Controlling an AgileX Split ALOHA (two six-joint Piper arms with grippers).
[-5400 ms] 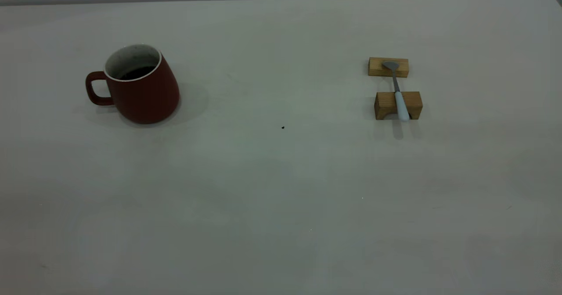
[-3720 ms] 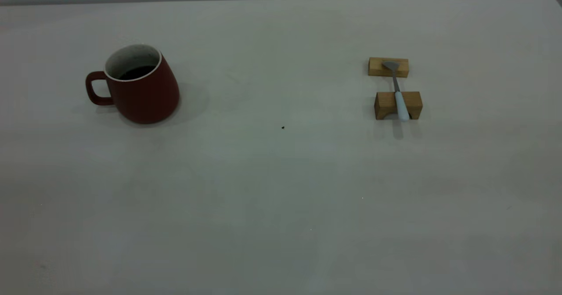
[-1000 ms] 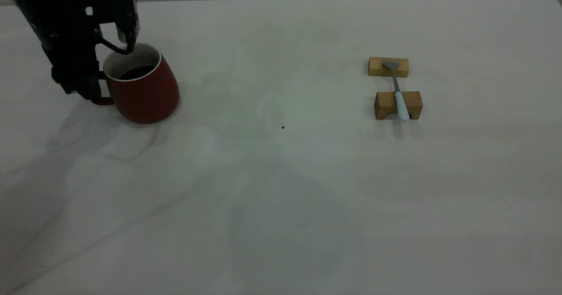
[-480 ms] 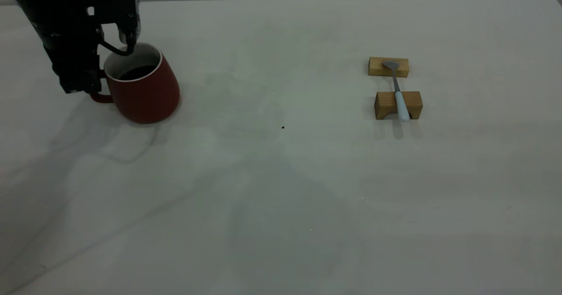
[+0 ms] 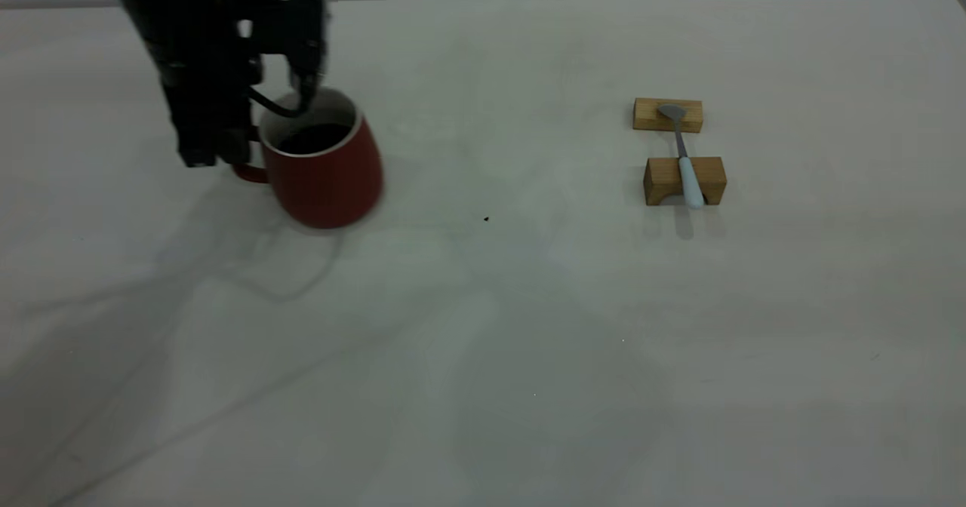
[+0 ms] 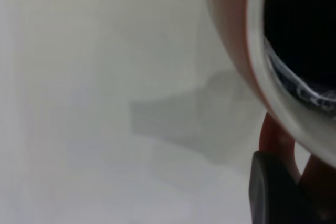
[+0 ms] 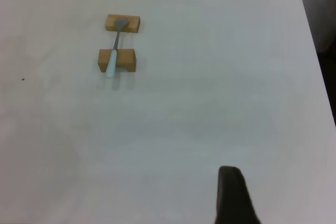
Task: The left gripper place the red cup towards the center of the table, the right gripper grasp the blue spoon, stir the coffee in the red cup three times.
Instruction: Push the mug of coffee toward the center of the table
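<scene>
Red cup [image 5: 328,171] rightward, left pincer [image 5: 226,133] clamped

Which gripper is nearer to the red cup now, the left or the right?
Left. The left gripper is at the red cup handle; the right gripper is far off, beyond the blue spoon.

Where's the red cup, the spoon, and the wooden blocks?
Cup [image 5: 324,179]: exterior view, on its red side.
Spoon [image 5: 689,182]: exterior view, on its pale blue handle.
Blocks [image 5: 664,176]: exterior view, on the nearer block's front face, left of the spoon.
</scene>
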